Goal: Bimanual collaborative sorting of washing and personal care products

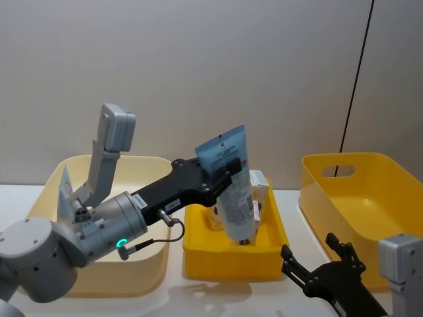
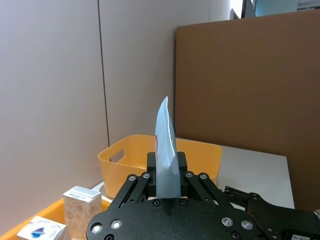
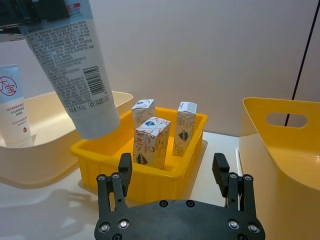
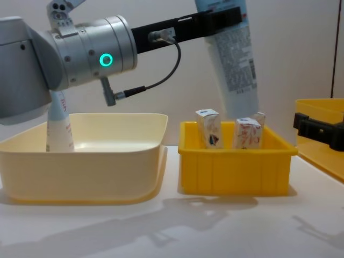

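My left gripper [image 1: 228, 169] is shut on a pale blue-white squeeze tube [image 1: 232, 191], gripped near its crimped end, cap down. The tube [image 4: 234, 64] hangs tilted above the small yellow tray [image 4: 236, 172], its cap just over the cartons. Three small white cartons [image 3: 152, 142] stand upright in that tray. A second tube [image 4: 58, 123] stands in the cream tub [image 4: 80, 183] on the left. My right gripper [image 1: 309, 246] is open and holds nothing, low at the front right, facing the tray [image 3: 100, 150].
A large yellow tub [image 1: 350, 172] with a handle slot stands at the right, close beside my right gripper. The cream tub [image 1: 106, 160] sits left of the tray, almost touching it. A grey wall runs close behind all three containers.
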Controlling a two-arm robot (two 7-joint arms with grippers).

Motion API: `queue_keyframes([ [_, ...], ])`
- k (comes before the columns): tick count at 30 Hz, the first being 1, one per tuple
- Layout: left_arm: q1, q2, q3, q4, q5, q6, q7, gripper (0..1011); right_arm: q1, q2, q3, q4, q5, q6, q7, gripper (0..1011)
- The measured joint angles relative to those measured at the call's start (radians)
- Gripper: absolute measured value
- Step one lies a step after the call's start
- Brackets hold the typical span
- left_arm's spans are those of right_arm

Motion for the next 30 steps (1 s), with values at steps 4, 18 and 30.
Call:
queue_keyframes([
  [4,-0.004,-0.001,0.009,0.002,0.001,0.003,-0.003,210,0.0,0.0,0.0,0.0,0.0,0.0,0.0,1001],
  [18,-0.012,-0.004,0.028,0.004,0.003,0.01,-0.008,210,0.0,0.026,0.014,-0.026,0.051,0.033,0.077,1001],
  [30,-0.014,-0.005,0.033,0.005,0.004,0.012,-0.009,210,0.039,0.064,0.009,-0.05,0.13,0.095,0.191,1001],
])
